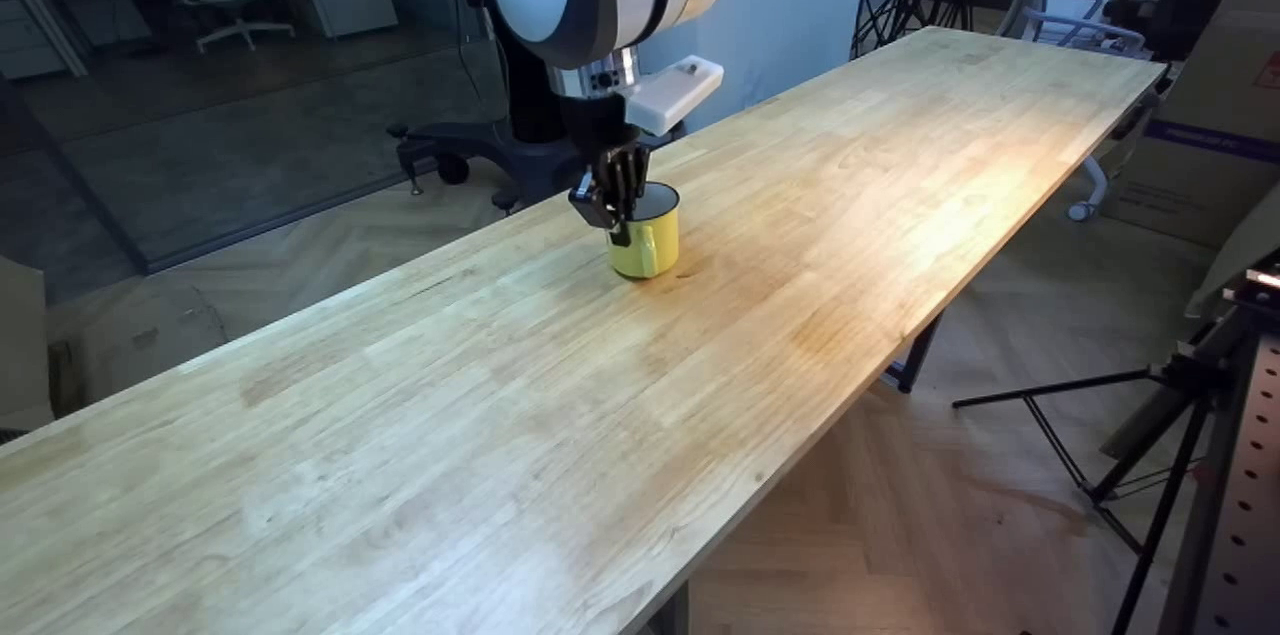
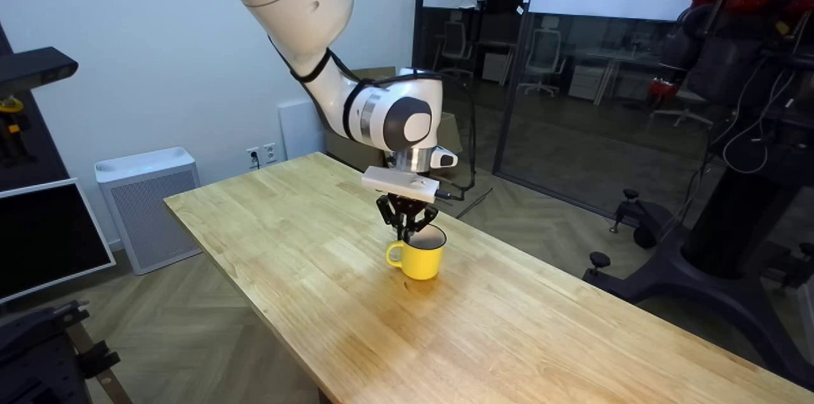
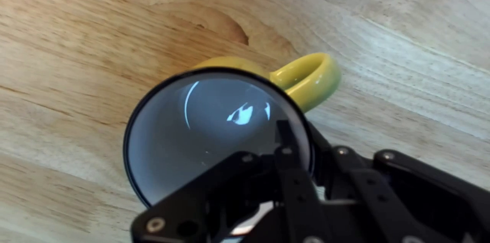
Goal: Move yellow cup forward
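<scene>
- Yellow cup [image 2: 421,261] looks upright, base seemingly on the wooden table [image 1: 500,415], nearer 1 long edge in both exterior views.
- Your gripper [image 3: 305,141] looks narrow, pinching the cup's wall just beside the handle [image 3: 326,82]: inner finger [image 3: 285,137] inside, outer finger [image 3: 322,151] outside, dark rim [image 3: 222,69] between.
- Step, my read: grasp made, fwd shift prob. up next; can't rule out you're at the end of it.
- Next: test the hold, then take the cup fwd low & slow, level; off-center pinch means it may tip.
- Confirm which way's fwd; the arm [image 2: 318,22] shows, its base doesn't.
- After: set flat, spread the fingers, go straight up so the inner 1 clears the rim b4 any sideways move.
</scene>
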Available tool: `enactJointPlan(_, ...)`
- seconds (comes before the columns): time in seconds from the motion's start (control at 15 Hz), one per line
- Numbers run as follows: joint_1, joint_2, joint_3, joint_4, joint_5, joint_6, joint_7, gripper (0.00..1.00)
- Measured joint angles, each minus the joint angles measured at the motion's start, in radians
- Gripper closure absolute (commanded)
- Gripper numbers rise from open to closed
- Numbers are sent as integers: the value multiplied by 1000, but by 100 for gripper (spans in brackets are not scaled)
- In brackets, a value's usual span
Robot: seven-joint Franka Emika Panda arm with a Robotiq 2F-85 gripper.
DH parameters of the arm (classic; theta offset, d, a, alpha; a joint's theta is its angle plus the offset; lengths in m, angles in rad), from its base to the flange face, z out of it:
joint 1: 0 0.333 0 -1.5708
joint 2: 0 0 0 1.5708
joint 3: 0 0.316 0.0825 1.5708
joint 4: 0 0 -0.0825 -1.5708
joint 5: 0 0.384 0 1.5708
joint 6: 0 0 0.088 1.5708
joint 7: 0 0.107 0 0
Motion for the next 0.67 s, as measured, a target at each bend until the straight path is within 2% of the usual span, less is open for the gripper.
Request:
enactJointPlan(0.2, 35, -46, -23, -87, 0, 28, 99, 97)
enactJointPlan(0.4, 74, -131, -35, -244, 1, 80, 218, 97)
enactJointPlan(0.67, 135, -242, -40, -446, 2, 205, 348, 97)
